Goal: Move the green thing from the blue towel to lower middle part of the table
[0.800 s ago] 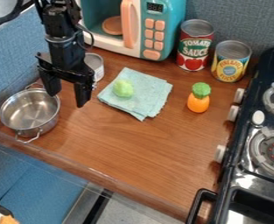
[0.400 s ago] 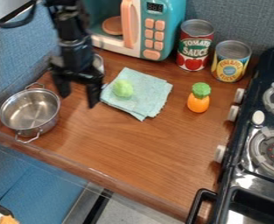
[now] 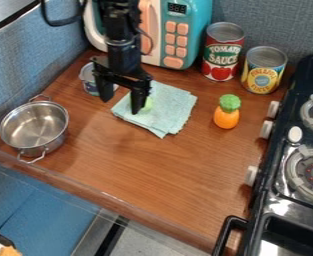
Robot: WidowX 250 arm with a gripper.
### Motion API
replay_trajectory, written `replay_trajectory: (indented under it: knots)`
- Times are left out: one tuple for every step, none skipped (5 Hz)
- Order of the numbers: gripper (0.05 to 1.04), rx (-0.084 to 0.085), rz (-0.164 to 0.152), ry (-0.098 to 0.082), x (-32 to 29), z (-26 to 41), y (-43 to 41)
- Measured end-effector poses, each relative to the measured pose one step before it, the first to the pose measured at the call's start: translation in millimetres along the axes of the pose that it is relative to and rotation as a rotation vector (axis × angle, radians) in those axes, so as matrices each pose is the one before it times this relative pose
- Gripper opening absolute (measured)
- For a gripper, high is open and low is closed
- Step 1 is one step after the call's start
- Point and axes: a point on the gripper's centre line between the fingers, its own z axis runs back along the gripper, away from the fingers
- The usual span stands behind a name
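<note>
The gripper (image 3: 122, 98) hangs with its fingers spread wide, one partly covering the green thing (image 3: 148, 104) on the blue towel (image 3: 170, 108), toward the tabletop's back edge. Behind the gripper is a small can (image 3: 90, 87). The metal pot (image 3: 34, 127) sits at the left corner; the orange toy (image 3: 226, 118), near the right edge.

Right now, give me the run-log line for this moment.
end effector: open, at blue towel | green thing: on towel, partly hidden | placement: not done

The green thing (image 3: 148, 104) — pale, partly hidden — lies on the folded blue towel (image 3: 170, 107), flat on the table (image 3: 152, 170).
</note>
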Motion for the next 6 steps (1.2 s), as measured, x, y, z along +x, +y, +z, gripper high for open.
replay_trajectory:
  knots:
    - [1.001, 0.0216, -0.016, 0.0029, 13.74, -8.41, -8.71]
    - [1.001, 0.0095, 0.0091, 0.0156, 6.61, -10.15, 1.91]
    - [0.948, 0.0063, 0.0057, 0.0089, 4.44, -4.36, 2.01]
    - [0.711, 0.0018, 0.018, -0.006, 3.7, 0.51, 8.18]
    - [0.686, -0.0017, 0.0034, 0.0113, -2.23, 0.97, 3.34]
    - [0.685, -0.0163, -0.0111, 0.0095, -3.53, 0.4, -3.01]
